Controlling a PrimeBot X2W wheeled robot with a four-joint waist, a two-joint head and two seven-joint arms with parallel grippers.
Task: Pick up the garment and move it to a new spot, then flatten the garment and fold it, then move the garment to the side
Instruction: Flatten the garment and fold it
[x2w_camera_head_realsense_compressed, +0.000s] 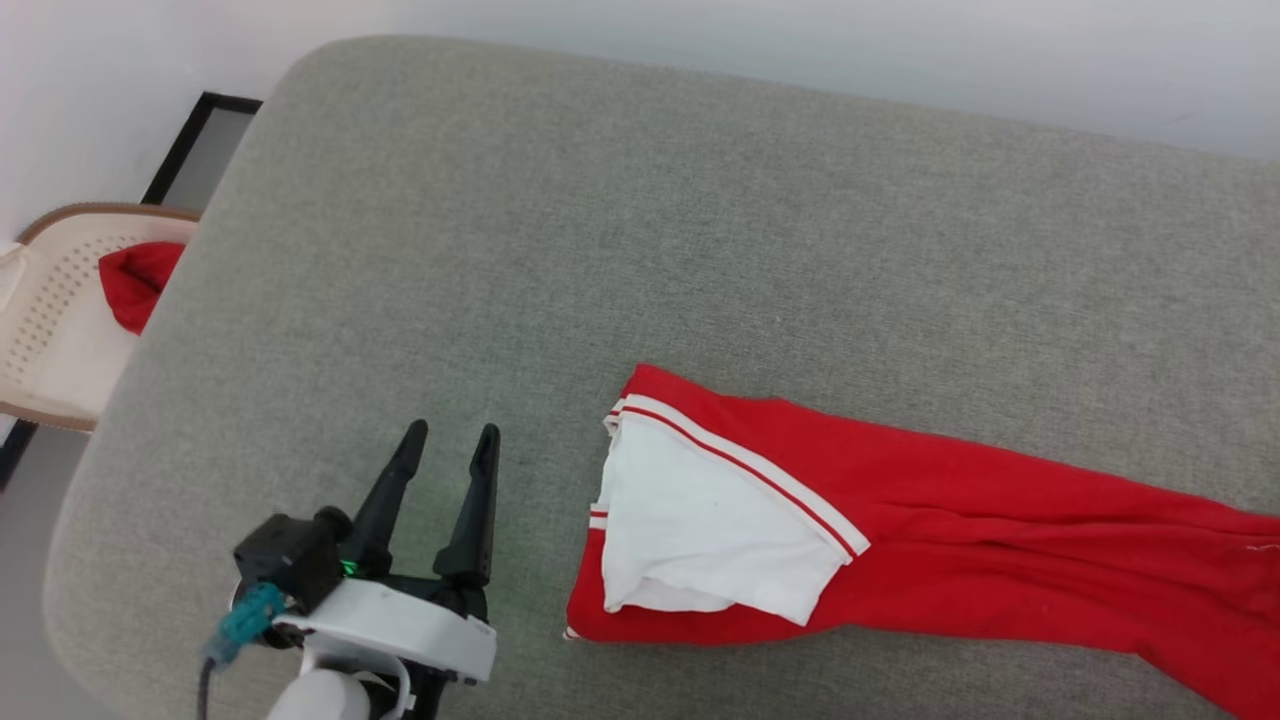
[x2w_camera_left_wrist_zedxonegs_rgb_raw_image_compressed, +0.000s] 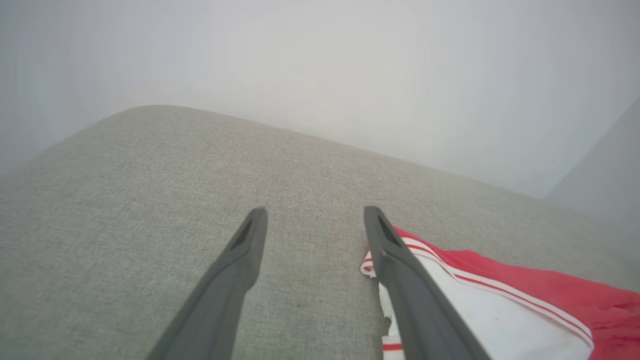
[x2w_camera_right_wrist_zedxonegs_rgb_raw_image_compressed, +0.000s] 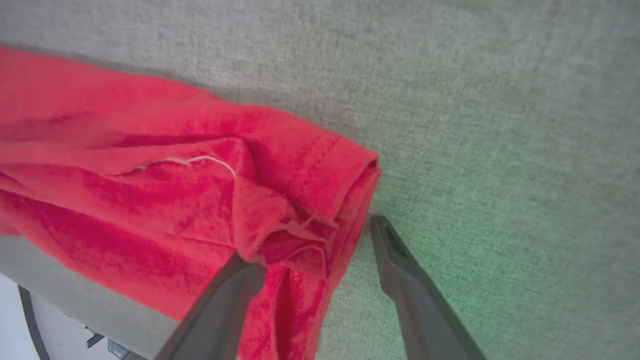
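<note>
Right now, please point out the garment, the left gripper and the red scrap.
garment (x2w_camera_head_realsense_compressed: 960, 500): head view, on its red body.
left gripper (x2w_camera_head_realsense_compressed: 452, 435): head view, midway between its fingertips.
red scrap (x2w_camera_head_realsense_compressed: 138, 280): head view, on its middle.

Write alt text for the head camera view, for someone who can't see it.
A red garment with a white striped sleeve end lies stretched along a grey cushioned surface. The robot's open left hand is to its left, not touching it. A beige chair holding a red cloth stands far left.
</note>
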